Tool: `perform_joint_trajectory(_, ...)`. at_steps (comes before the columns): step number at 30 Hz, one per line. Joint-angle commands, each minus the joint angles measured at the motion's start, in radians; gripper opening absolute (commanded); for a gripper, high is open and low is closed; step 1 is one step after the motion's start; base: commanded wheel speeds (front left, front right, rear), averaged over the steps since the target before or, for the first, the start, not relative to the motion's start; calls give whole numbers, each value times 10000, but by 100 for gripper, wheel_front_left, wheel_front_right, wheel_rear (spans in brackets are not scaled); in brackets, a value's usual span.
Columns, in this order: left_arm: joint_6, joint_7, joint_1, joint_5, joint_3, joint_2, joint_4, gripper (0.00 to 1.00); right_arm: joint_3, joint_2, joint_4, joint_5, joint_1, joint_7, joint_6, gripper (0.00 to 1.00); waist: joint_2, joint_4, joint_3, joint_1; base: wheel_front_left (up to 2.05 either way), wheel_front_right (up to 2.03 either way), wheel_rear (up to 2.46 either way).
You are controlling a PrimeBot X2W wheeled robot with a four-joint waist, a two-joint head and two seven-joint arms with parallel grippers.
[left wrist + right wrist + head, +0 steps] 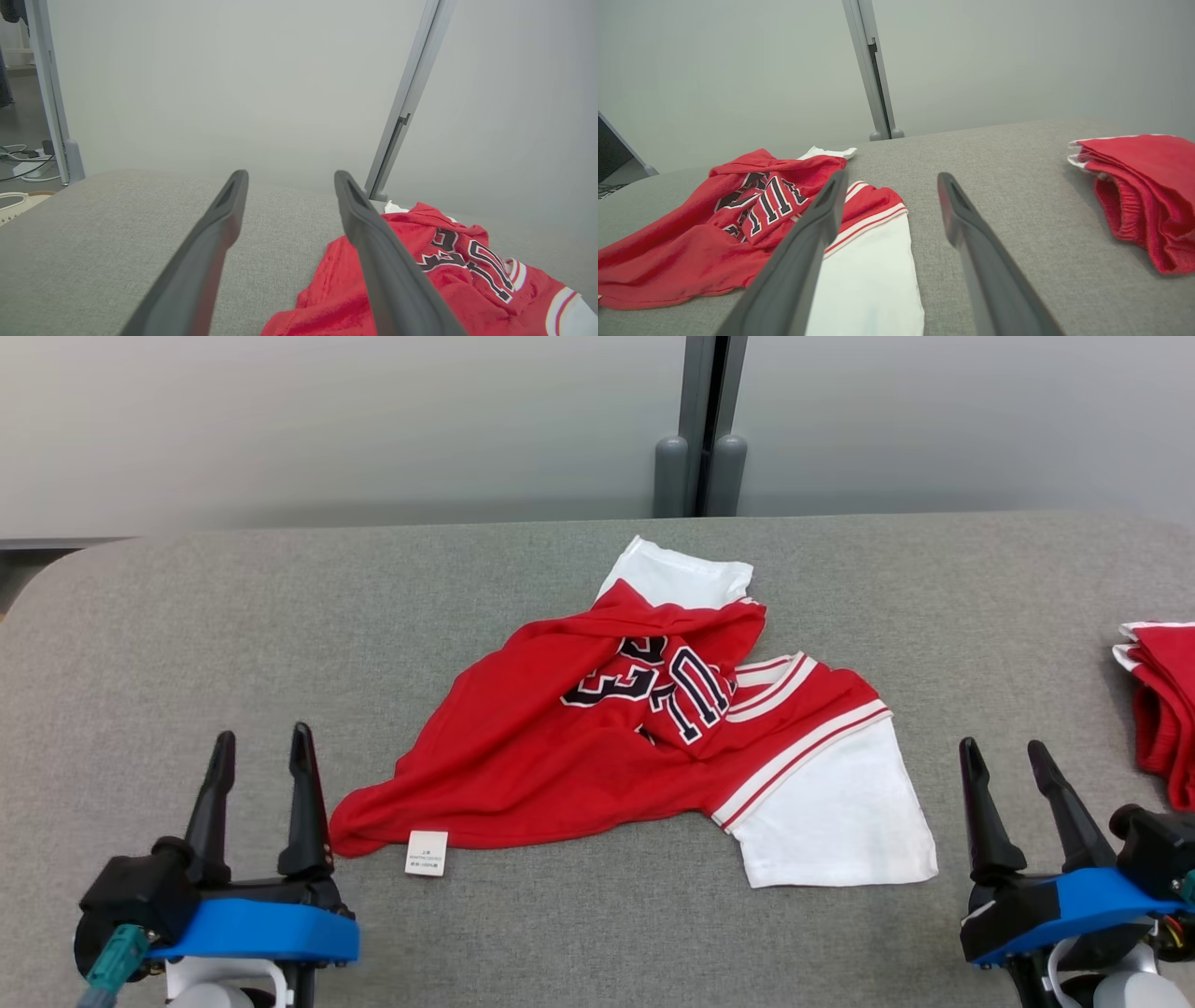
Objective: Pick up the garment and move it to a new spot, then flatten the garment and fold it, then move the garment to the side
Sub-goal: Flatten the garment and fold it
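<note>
Left end effector (262,735), right end effector (1003,747): released, empty, low, flanking crumpled garment (560,756).

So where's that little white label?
Start at the grey fabric-covered table. In its middle lies a crumpled red and white jersey; the small square white label pokes out below its near red hem, printed, unlike the plain white sleeves.

The left gripper (290,176) is holding its 2 long dark fingers wide apart with nothing between them, over the grey woven-fabric tabletop (93,242). The crumpled red jersey garment (448,261) with dark lettering and white trim is lying at the lower right, partly behind one finger. A pale grey metal post (411,102) is standing beyond it.
</note>
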Motion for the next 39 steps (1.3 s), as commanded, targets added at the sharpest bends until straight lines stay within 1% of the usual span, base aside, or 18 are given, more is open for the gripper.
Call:
perform_joint_trajectory(1, -177, -40, 132, 191, 106, -100, -41, 100, -17, -2, 13, 29, 195, -6, 5, 100, -1, -54, -76, 0, 0, 0, 0)
perform_joint_trajectory(4, -486, -41, 236, 585, 136, -246, 67, 100, 7, -3, 35, 3, 344, 7, 5, 100, -1, -123, -189, 0, 0, 0, 0)
perform_joint_trajectory(7, -703, -42, 263, 823, -24, -224, 393, 100, 35, -2, 56, -25, 475, 53, 5, 100, -1, -209, -298, 0, 0, 0, 0)
perform_joint_trajectory(9, -772, 22, 200, 876, -139, -167, 624, 100, 53, -3, 64, -38, 529, 64, 5, 100, -1, -258, -344, 0, 0, 0, 0)
perform_joint_trajectory(17, -615, 720, -81, 745, -236, -128, 1128, 100, 179, -3, 110, 55, 614, 179, 5, 100, -1, -349, -420, 0, 0, 0, 0)
perform_joint_trajectory(33, -556, 838, -156, 516, -239, -54, 1350, 100, 268, -3, 26, 88, 469, 265, 5, 100, -1, -248, -120, 0, 0, 0, 0)
perform_joint_trajectory(34, -547, 889, -151, 486, -239, -50, 1397, 100, 272, -3, 46, 87, 436, 342, 5, 100, -1, -254, -100, 0, 0, 0, 0)
perform_joint_trajectory(36, -385, 1568, -124, 323, -245, -40, 1922, 100, 280, -3, 348, 88, 308, 1025, 5, 100, -1, -289, -23, 0, 0, 0, 0)
perform_joint_trajectory(39, -364, 1971, -360, 254, -327, -30, 2378, 100, 155, -3, 821, -5, 193, 1839, 5, 100, -1, -285, 48, 0, 0, 0, 0)
